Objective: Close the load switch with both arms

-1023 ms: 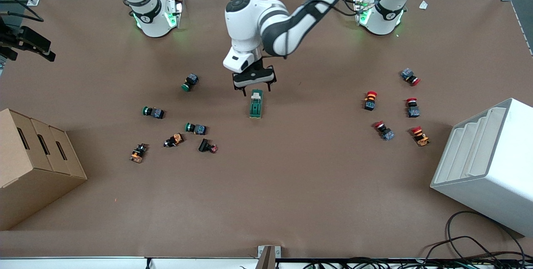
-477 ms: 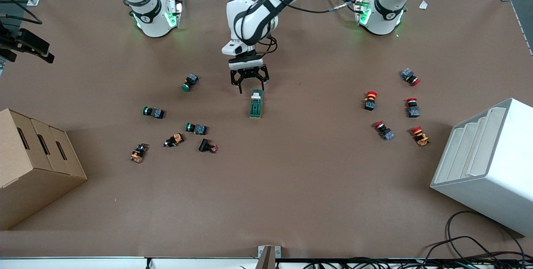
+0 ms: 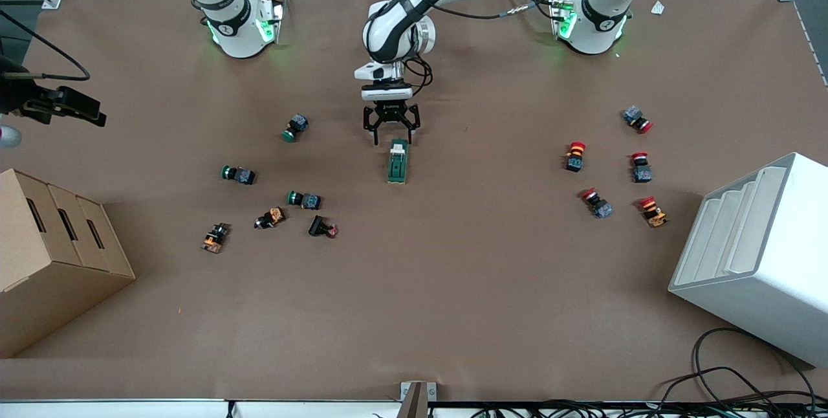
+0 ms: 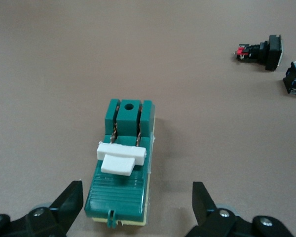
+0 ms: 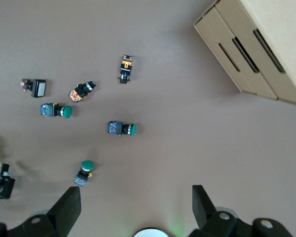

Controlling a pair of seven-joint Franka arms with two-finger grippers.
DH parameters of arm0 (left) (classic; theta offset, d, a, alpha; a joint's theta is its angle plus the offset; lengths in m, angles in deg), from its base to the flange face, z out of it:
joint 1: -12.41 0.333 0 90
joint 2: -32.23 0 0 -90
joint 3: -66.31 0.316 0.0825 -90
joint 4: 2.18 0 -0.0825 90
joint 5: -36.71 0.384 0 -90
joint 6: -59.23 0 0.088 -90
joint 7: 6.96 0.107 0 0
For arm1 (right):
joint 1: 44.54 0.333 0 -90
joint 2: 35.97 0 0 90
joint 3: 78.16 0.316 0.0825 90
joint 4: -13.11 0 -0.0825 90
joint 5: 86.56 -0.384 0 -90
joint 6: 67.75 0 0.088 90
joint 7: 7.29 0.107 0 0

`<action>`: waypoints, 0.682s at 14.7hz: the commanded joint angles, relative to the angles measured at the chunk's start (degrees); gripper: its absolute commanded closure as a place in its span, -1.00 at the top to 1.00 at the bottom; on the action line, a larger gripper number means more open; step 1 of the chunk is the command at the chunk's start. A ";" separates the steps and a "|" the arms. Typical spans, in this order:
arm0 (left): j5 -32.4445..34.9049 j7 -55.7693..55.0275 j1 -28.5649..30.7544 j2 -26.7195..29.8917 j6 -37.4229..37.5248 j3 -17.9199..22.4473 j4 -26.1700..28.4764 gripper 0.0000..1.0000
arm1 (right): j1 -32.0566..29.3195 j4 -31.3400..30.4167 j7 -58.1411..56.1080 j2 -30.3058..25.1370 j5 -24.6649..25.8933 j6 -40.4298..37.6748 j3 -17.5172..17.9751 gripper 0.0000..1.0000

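Observation:
The load switch (image 3: 398,161), a dark green block with a white lever (image 4: 121,157) across its middle, lies flat near the table's centre. My left gripper (image 3: 391,138) is open and empty, low over the table at the switch's end nearer the robot bases. In the left wrist view the switch (image 4: 124,185) lies between the spread fingertips (image 4: 70,198) without touching them. My right gripper (image 3: 68,107) is open and empty, held high over the right arm's end of the table. Its wrist view (image 5: 136,207) looks down on the table from high up.
Green-capped push buttons (image 3: 295,127) and other small buttons (image 3: 322,227) lie toward the right arm's end. Red-capped buttons (image 3: 574,155) lie toward the left arm's end. A cardboard box (image 3: 45,256) and a white tiered bin (image 3: 757,256) stand at the table's two ends.
The left arm's elbow has swung back toward its base and its gripper has settled lower at the switch's end. The right gripper has shifted a little over the table's end. The switch has not moved.

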 commanded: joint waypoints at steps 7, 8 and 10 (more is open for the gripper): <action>9.65 -6.23 -1.03 -3.39 6.67 0.61 -0.17 0.96 | 12.89 -11.56 51.39 -0.23 -10.50 13.27 0.76 1.00; 9.74 -6.94 -1.20 -3.83 7.11 0.69 -0.35 0.97 | 15.16 -13.40 54.90 -0.41 -10.69 16.69 0.76 1.00; 9.91 -8.60 -1.82 -4.01 7.47 0.61 -0.08 0.97 | 19.39 -17.10 62.54 -0.06 -10.87 24.33 0.84 1.00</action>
